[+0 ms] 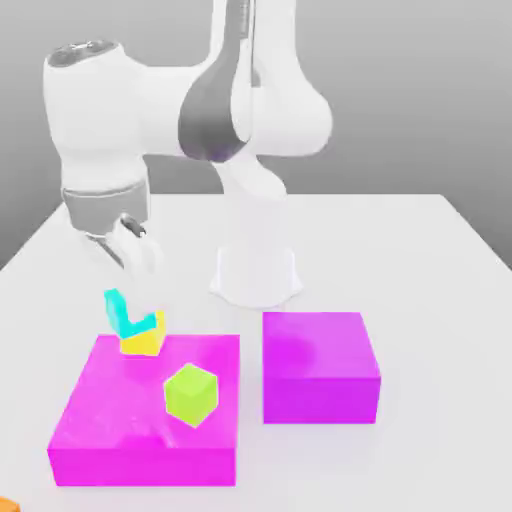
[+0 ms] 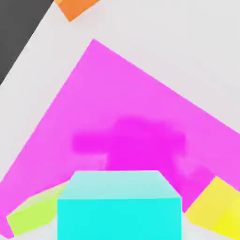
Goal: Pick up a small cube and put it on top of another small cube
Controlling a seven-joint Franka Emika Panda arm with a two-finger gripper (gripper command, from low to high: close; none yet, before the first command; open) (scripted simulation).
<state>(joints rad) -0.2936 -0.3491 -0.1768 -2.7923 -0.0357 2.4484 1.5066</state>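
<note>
From my station I see the gripper (image 1: pixel 135 245) hanging above the back corner of the magenta block (image 1: pixel 120 420) on the exterior view's left; it is closed on a cube. The cyan cube (image 1: pixel 120 310) is held between the gripper's fingers, close to the yellow cube (image 1: pixel 143 336) on that block's back edge, near a lime-green cube (image 1: pixel 190 393).
</note>
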